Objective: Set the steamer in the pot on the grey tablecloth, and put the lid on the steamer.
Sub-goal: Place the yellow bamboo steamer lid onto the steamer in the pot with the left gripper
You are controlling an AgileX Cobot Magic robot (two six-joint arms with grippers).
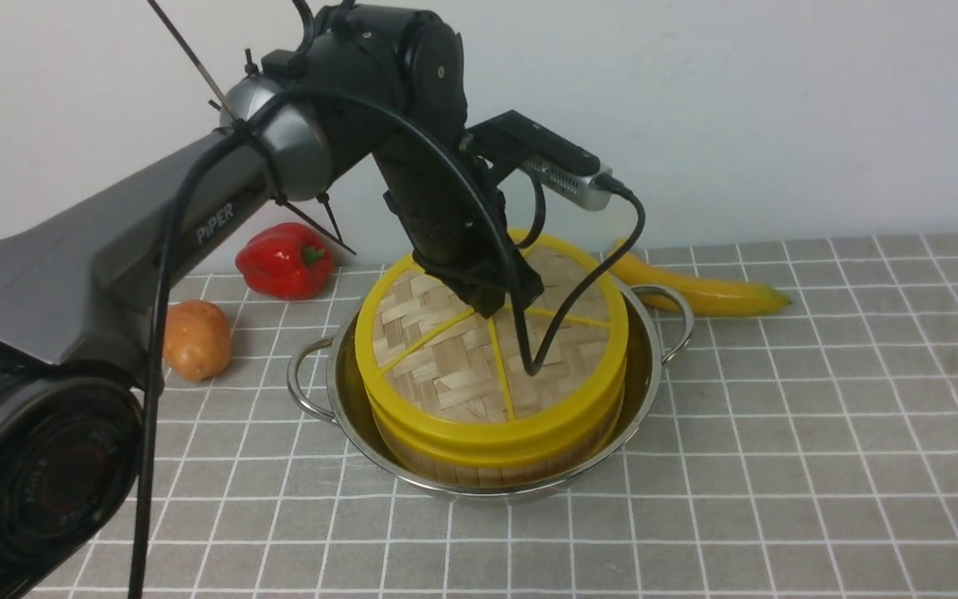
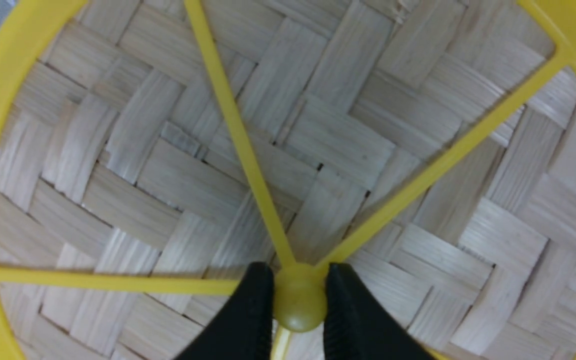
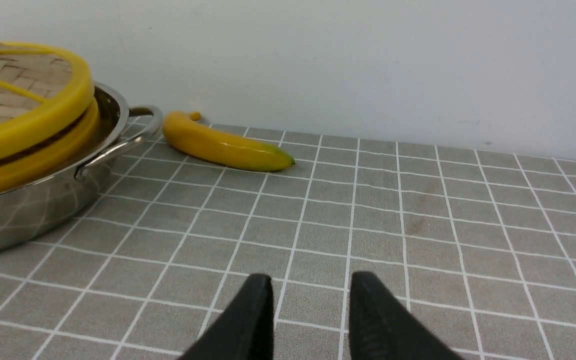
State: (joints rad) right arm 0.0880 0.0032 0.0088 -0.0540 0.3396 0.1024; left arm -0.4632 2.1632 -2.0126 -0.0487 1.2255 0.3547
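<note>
The shiny steel pot [image 1: 338, 395] stands on the grey tablecloth [image 1: 778, 416], and the steamer [image 1: 479, 470] sits inside it. Only the steamer's slatted wall and yellow rim show. The woven lid [image 1: 446, 366] lies on top of the steamer, with a thin dark seam between the two yellow rims in the right wrist view. My left gripper [image 1: 500, 312] reaches down onto the lid's middle. It is shut on the yellow centre hub [image 2: 299, 300], one black finger on each side. My right gripper [image 3: 310, 282] is open over bare cloth, to the right of the pot [image 3: 18, 220], and holds nothing.
A yellow banana [image 1: 703, 291] lies behind the pot's right handle near the wall. A red pepper [image 1: 283, 259] and a brownish orange round vegetable [image 1: 195, 339] sit at the back left. The left arm's cable hangs over the lid.
</note>
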